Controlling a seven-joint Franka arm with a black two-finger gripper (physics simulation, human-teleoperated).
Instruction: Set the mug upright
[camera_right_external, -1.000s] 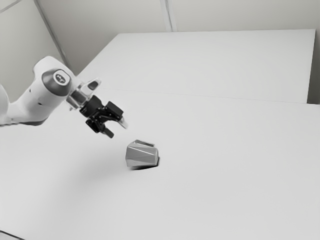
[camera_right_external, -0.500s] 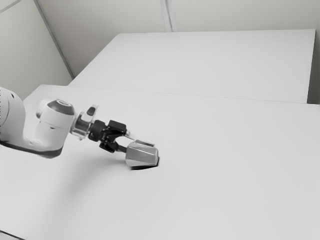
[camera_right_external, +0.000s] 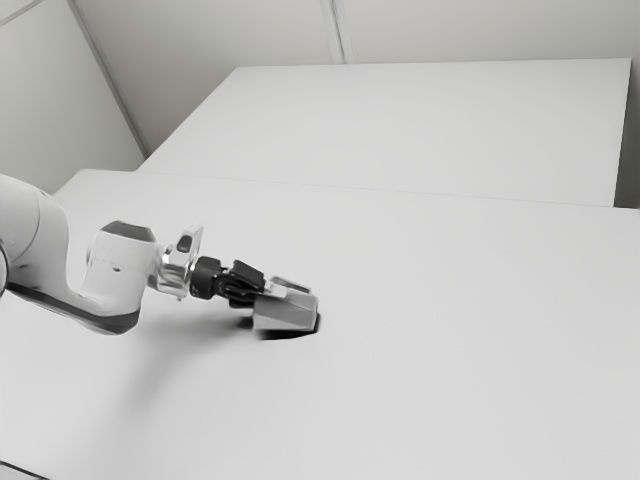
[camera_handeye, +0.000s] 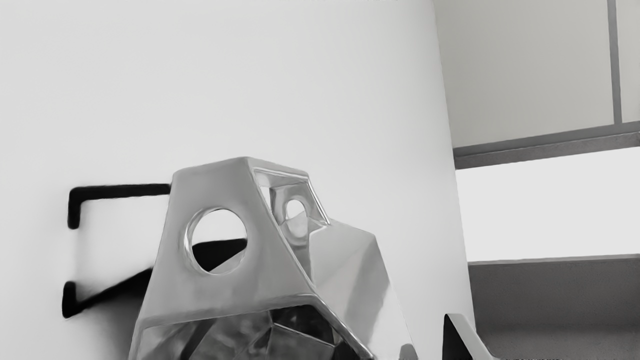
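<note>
One glossy grey faceted mug (camera_right_external: 288, 314) on its side, mouth toward the hand

On the white counter (camera_right_external: 450, 330), the mug is reached from 9 o'clock in the exterior view by the black two-finger hand (camera_right_external: 264, 297). Its long axis is laid roughly 9 to 3, handle at 12. Whether it is pinched cannot be told. The mouth would need to be swung up toward 12.
</note>
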